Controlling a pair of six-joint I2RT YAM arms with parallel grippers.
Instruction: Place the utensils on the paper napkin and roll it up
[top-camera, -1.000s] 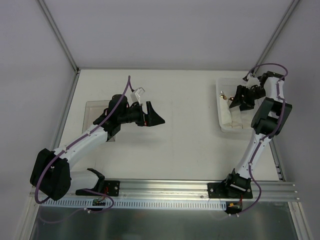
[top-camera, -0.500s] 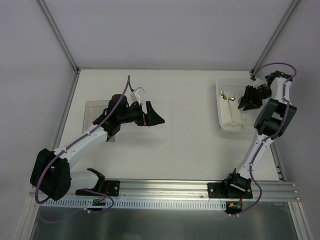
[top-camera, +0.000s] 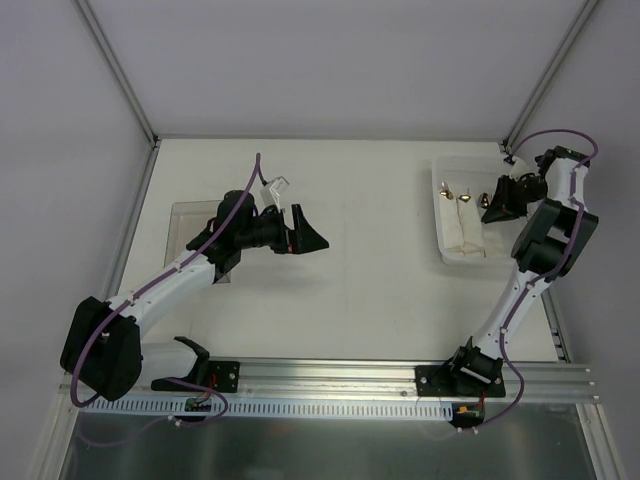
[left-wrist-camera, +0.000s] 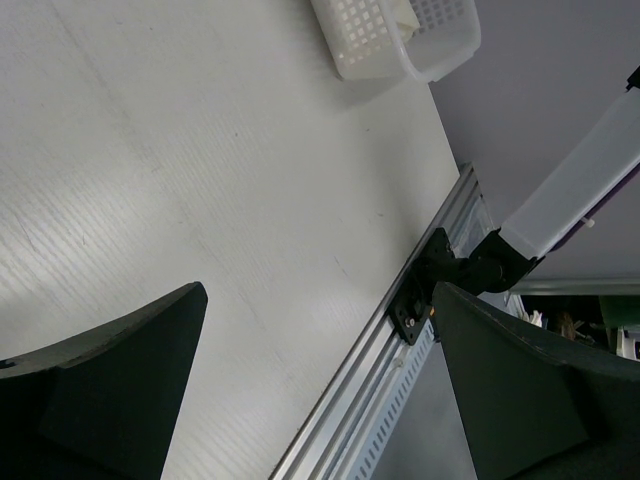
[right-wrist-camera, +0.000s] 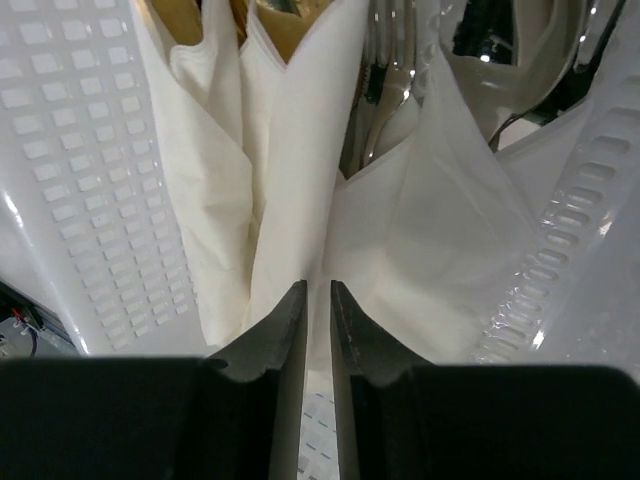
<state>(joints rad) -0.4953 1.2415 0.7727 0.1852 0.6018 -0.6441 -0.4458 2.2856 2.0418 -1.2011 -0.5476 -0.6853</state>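
Observation:
The utensils (top-camera: 455, 195) lie in a white perforated basket (top-camera: 445, 240) at the far right, gold heads toward the back. In the right wrist view they are gold (right-wrist-camera: 280, 30) and silver (right-wrist-camera: 385, 80) heads above pale white wrappings. My right gripper (top-camera: 497, 200) hangs over the basket's right side. Its jaws (right-wrist-camera: 318, 300) are closed to a thin slit above the pale wrappings. My left gripper (top-camera: 305, 235) is wide open and empty above the bare table, also in its wrist view (left-wrist-camera: 315, 390). No flat napkin shows on the table.
A clear shallow tray (top-camera: 195, 220) sits at the left under the left arm, with a small clear plastic piece (top-camera: 278, 185) behind the gripper. The basket's corner (left-wrist-camera: 400, 40) and the front rail (left-wrist-camera: 400, 330) show in the left wrist view. Frame posts stand at the table's corners.
My right gripper has shifted to the right, from over the basket's middle to its right side. The left arm has not moved.

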